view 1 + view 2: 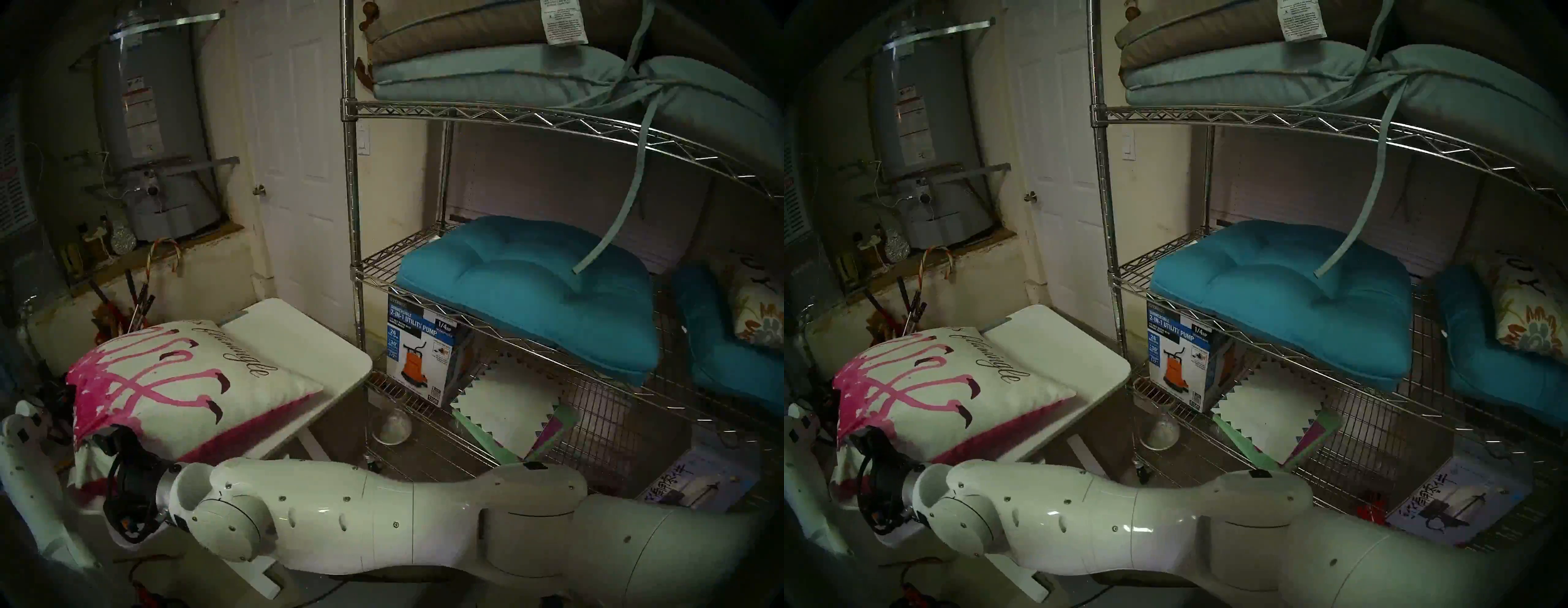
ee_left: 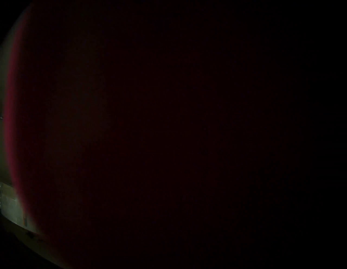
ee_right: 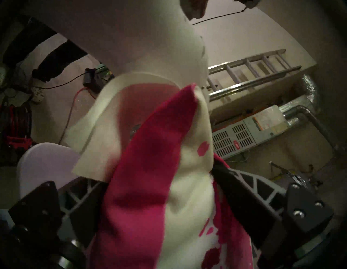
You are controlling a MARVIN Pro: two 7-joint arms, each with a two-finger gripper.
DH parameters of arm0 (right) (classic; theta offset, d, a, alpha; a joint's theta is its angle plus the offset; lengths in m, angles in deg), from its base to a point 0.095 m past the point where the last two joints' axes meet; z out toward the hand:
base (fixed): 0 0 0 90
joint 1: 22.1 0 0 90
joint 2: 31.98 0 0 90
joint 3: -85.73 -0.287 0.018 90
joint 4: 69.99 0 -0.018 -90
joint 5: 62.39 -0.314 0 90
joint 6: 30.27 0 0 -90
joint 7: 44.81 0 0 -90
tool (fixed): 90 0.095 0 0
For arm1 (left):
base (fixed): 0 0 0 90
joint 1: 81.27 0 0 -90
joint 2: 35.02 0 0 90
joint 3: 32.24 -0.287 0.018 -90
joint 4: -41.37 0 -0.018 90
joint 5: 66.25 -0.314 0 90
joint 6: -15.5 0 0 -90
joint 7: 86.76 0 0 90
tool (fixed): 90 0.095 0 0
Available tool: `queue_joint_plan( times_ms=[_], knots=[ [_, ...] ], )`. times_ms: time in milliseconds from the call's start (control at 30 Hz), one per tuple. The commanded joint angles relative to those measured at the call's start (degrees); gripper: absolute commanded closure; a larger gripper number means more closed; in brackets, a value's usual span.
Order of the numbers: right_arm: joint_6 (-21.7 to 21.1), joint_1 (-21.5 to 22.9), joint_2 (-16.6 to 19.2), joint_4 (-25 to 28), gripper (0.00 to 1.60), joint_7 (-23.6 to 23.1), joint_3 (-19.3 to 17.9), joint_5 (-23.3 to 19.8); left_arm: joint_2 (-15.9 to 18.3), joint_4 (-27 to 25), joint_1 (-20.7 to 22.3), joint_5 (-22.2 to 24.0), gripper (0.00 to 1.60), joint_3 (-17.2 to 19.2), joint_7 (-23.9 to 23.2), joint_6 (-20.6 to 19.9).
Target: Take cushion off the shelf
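Cushion (image 3: pixel 169 187): in the right wrist view its corner fills the lower centre of the frame, bunched between the two dark fingers (image 3: pixel 249 197) of the right end effector (image 1: pixel 114 441), which is closed on a pinched fold of fabric and filling. In the head view the same cushion (image 1: pixel 182 378) sits at lower left, its far part resting on the small white table (image 1: pixel 305 339), its near corner drooping over the table's edge to the end effector. It is clear of the shelf (image 1: pixel 488 114), which stands to the upper right and centre, so removal appears essentially done.

Handling, as judged: soft, light, readily deformed; the cover creases and sags under a corner hold. The fabric looks unlikely to slip, and nothing about it seems fragile. A pinch at a corner or seam edge, as now, appears adequate; a broader hold at mid-edge would limit drooping.

Left end effector: its wrist view is almost wholly dark, with a reddish margin at far left; its opening cannot be determined.

Further back, a teal seat cushion (image 1: pixel 530 288) occupies the shelf's middle tier.
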Motion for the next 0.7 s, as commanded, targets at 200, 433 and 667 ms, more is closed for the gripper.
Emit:
queue_joint_plan(
  times_ms=[200, 433, 667],
  knots=[
    [-4.87, -1.35, 9.46, 11.16, 0.0, 7.07, -3.46, 2.41, 3.24, 3.48, 2.13, -0.41, 1.6, -2.05, 3.34, 4.98],
    [-7.8, -1.91, 15.6, 16.08, 0.0, 8.87, -5.05, 3.93, 3.67, 5.33, 2.84, -0.74, 1.6, -3.35, 4.29, 6.49],
    [-10.54, -1.85, 21.68, 21.7, 0.0, 10.57, -7.4, 5.35, 4.0, 6.79, 3.65, -1.09, 1.6, -4.61, 5.08, 7.79]
  ],
)
